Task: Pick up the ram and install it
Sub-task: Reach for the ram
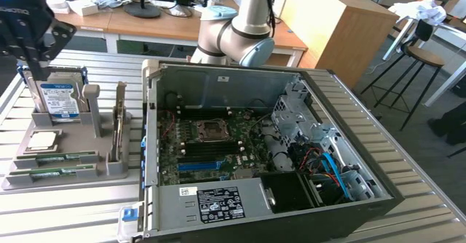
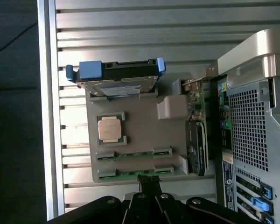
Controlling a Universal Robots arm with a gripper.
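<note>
Ram [image 1: 52, 173] stands on its long side in the tray [image 1: 65, 182] at its edge slot, long axis pointing toward the case [image 1: 218, 84], another stick [image 1: 55, 159] parallel beside it. My gripper [image 1: 34, 63] hangs above, jaws closed on nothing.

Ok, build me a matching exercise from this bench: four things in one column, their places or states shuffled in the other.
1 hard drive
2 CPU
3 ram sticks
4 hand

A flat on the gray holder, metal lid up
B shut
C standing upright
D in the holder's two long slots

Pairs: 1-C, 2-A, 3-D, 4-B
</note>
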